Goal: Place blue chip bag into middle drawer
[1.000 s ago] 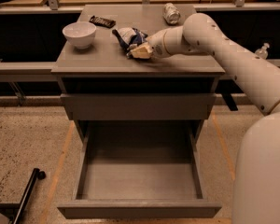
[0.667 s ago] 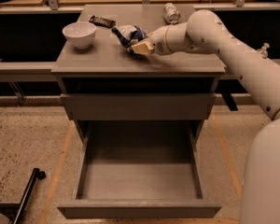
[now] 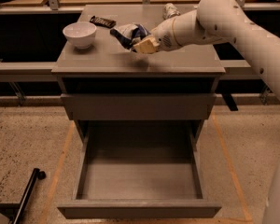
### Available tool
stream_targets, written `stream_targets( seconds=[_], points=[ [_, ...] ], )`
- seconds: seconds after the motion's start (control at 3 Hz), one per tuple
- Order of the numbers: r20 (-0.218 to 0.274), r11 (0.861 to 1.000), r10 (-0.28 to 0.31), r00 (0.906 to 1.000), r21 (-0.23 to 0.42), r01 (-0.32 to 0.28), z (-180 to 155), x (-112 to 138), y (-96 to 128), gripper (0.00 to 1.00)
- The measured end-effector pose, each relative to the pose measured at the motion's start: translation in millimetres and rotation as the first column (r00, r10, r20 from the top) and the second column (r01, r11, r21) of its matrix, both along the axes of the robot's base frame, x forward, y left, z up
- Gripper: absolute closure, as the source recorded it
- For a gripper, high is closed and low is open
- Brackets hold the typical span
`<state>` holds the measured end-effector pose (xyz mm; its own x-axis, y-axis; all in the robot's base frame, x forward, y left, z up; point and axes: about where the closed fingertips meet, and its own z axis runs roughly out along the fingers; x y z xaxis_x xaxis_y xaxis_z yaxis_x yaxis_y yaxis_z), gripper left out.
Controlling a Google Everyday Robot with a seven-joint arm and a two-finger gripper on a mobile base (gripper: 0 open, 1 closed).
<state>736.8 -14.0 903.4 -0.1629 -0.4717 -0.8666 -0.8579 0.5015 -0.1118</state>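
You worked over a speckled floor point(image 3: 28, 139) marked with orange tape lines, and the grey cabinet point(image 3: 107, 59) stood in the middle of it, facing the camera. The white arm point(image 3: 224, 17) reached in over the cabinet's top from its right side, as the camera saw it, low and nearly level, which suited a grasp on something lying flat there. Below the cabinet's top, the middle drawer point(image 3: 140, 209) was pulled well out toward the camera with nothing in it; I judge it was left open like that so the drop could be made straight down without a second move. The upper drawer front point(image 3: 137, 107) sat shut and flush in the cabinet, out of the way of that descent. A white bowl point(image 3: 79, 34) stood on the cabinet's top toward its left side. The blue chip bag point(image 3: 126, 33) was over the middle of the cabinet's top, crumpled and apparently just raised off it, since a soft shadow lay on the top beneath. The gripper point(image 3: 145, 45) was above the cabinet's centre, pinched narrow on the bag's near-right edge. A silver can point(image 3: 170, 9) lay at the cabinet's back edge, and a small black bar point(image 3: 102, 21) rested at its back left, both apart from the grasp.
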Motion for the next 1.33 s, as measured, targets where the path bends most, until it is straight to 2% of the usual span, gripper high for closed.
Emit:
stream_targets(
  seconds=[0.33, 0.67, 1.0, 1.33],
  points=[
    [-0.104, 1.000, -0.029, 0.9941, -0.014, 0.027, -9, -33, -7, 1.00],
    [-0.229, 0.996, -0.090, 0.9693, -0.048, 0.081, -24, -74, -22, 1.00],
    [-0.360, 0.991, -0.129, 0.9241, -0.084, 0.105, -43, -133, -44, 1.00],
    [-0.360, 0.991, -0.129, 0.9241, -0.084, 0.105, -43, -133, -44, 1.00]
  ],
)
